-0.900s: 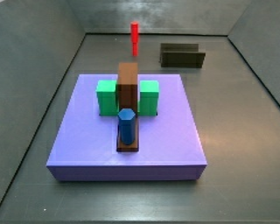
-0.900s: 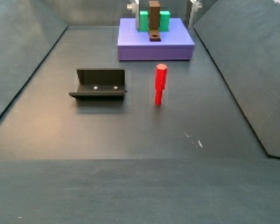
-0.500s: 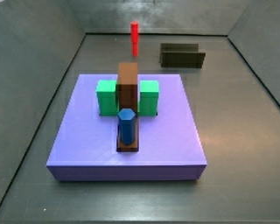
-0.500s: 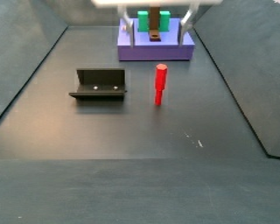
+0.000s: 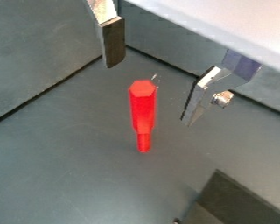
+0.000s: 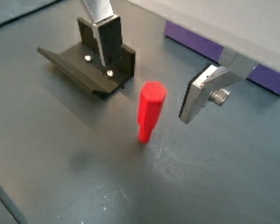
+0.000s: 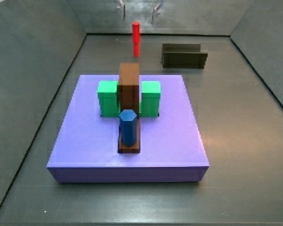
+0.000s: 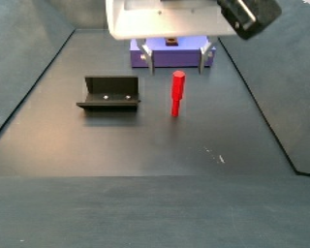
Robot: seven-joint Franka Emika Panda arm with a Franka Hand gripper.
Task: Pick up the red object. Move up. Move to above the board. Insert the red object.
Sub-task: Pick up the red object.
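Note:
The red object (image 7: pixel 135 37) is a thin red peg standing upright on the dark floor, beyond the purple platform. It also shows in a side view (image 8: pixel 177 92) and in both wrist views (image 5: pixel 142 109) (image 6: pixel 149 109). My gripper (image 8: pixel 174 56) is open and hangs just above the peg's top, one finger on each side of it, touching nothing; it shows in both wrist views (image 5: pixel 157 74) (image 6: pixel 154 74) and at the frame's upper edge in a side view (image 7: pixel 138 12). The board (image 7: pixel 130 84) is a long brown block on the platform, away from the gripper.
Two green blocks (image 7: pixel 107 97) flank the board on the purple platform (image 7: pixel 168 141). A blue hexagonal peg (image 7: pixel 128 128) stands in the board's near end. The fixture (image 8: pixel 109 94) stands on the floor beside the red peg. Grey walls enclose the floor.
My gripper has come down into view over the red peg, fingers open. The peg and everything on the platform have not moved.

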